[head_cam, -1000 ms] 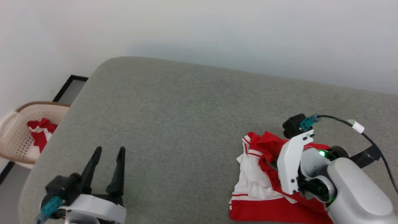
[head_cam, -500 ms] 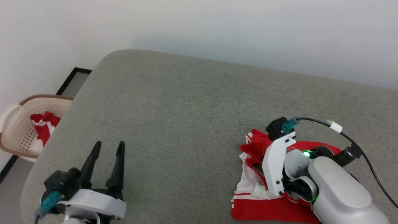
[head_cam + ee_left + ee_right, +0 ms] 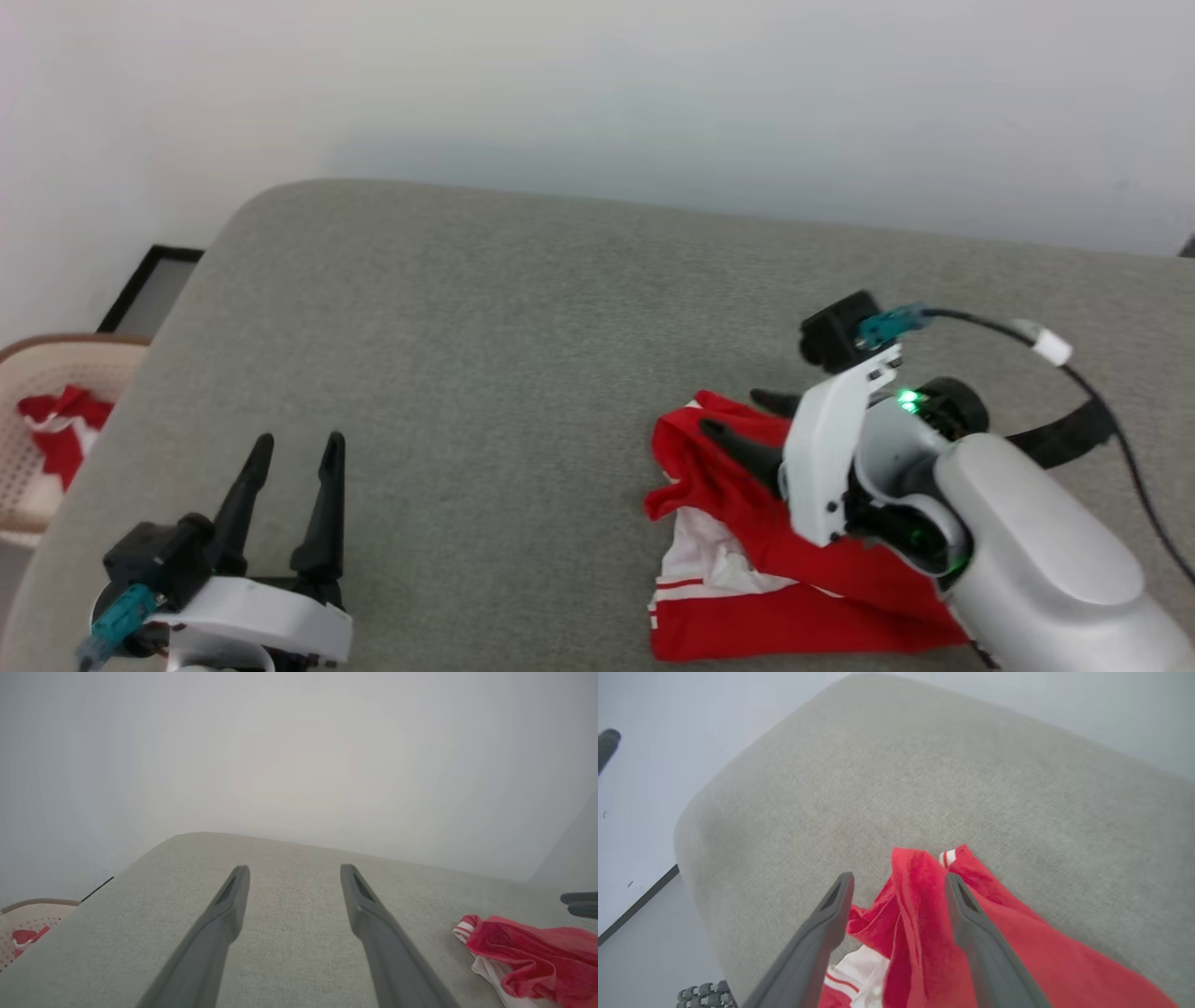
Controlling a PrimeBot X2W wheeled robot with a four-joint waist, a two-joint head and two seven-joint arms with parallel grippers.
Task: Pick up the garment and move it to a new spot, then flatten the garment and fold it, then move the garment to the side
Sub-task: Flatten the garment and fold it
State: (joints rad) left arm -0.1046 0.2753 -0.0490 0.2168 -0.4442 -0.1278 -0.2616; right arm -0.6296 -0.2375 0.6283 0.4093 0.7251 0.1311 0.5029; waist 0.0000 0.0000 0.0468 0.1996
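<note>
Head view: left pincer (image 3: pixel 297 443) apart, over the bare grey cushion (image 3: pixel 523 308); right pincer (image 3: pixel 733 413) apart, over the far edge of the crumpled shirt (image 3: pixel 747 616), which lies at the cushion's near right. Left wrist view: fingers (image 3: pixel 224 914) spread; shirt (image 3: pixel 528 956) at lower right. Right wrist view: fingers (image 3: pixel 826 924) spread; a red fold of shirt (image 3: pixel 1017 952) between them, unclamped.

The left gripper (image 3: pixel 294 870) stood wide open, its two dark fingers spread over the grey cushion (image 3: pixel 289 933). Off to its right, the garment (image 3: pixel 528 961) lay crumpled on that cushion, red bunched over white. Just past it, the right gripper (image 3: pixel 565 904) poked in from the edge. Far to the fingers' left, a beige basket (image 3: pixel 32 907) held a red cloth (image 3: pixel 25 938).
</note>
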